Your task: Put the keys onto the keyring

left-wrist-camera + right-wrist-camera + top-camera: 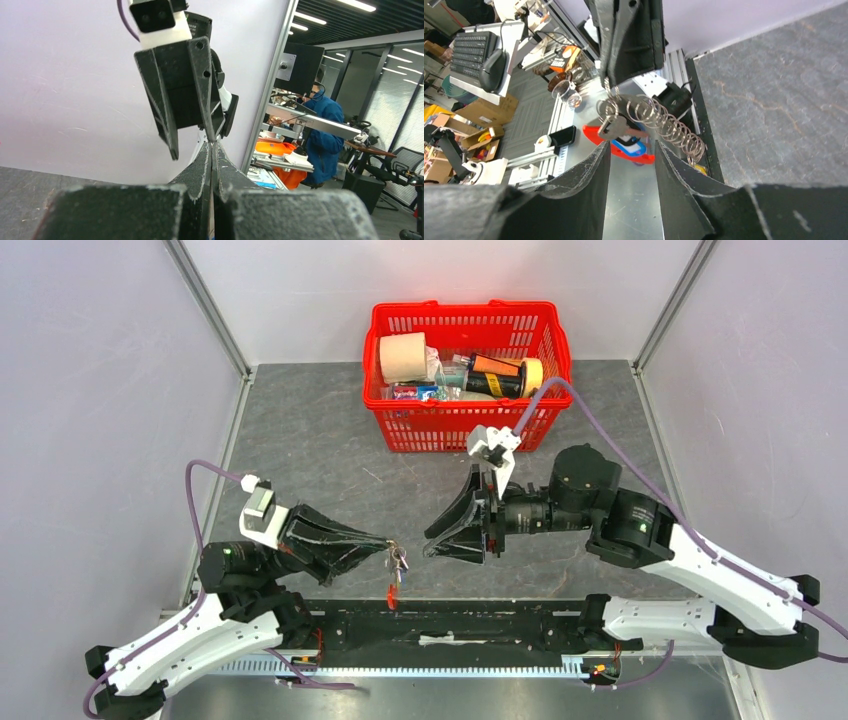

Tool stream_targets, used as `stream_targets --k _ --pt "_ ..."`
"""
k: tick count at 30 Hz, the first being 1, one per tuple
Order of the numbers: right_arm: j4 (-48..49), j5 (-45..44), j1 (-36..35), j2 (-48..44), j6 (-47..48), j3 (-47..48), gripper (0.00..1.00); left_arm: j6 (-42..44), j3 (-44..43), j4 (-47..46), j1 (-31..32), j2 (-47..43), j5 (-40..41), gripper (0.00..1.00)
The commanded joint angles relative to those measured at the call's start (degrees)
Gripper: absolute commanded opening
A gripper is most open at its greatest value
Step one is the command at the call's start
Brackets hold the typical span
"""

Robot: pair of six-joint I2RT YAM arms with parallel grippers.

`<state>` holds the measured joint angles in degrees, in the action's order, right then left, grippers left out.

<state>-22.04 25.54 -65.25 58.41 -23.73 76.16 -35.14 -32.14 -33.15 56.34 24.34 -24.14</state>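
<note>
My left gripper (386, 543) is shut on the keyring (397, 562), which hangs from its tips over the table's near edge. In the right wrist view the left gripper's fingers (629, 40) pinch a ring from which hang a silver key (615, 128), a silvery coiled cord (665, 126), a red strap (596, 135) with a blue tag (636, 149) and a brass clasp (698, 169). My right gripper (432, 540) stands open just right of the bundle, its fingertips (600, 155) just short of the key, with nothing between them. In the left wrist view the shut left gripper (214, 146) hides the bundle.
A red basket (455, 432) holding a tape roll (402, 357) and other items stands at the back centre, behind the right arm. A black rail (450, 625) runs along the near edge between the arm bases. Enclosure walls close off both sides.
</note>
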Motion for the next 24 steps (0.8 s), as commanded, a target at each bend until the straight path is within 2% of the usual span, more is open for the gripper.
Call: stream_targets --k 1,24 --pt "-0.1 -1.5 0.0 -0.2 3.1 4.2 0.45 -1.4 -0.4 -3.0 -0.1 -0.2 2.4 0.02" --pt "3.8 3.3 -0.1 5.7 3.4 7.7 0.45 -1.9 0.4 -3.5 -0.1 0.7 4.8 0.02"
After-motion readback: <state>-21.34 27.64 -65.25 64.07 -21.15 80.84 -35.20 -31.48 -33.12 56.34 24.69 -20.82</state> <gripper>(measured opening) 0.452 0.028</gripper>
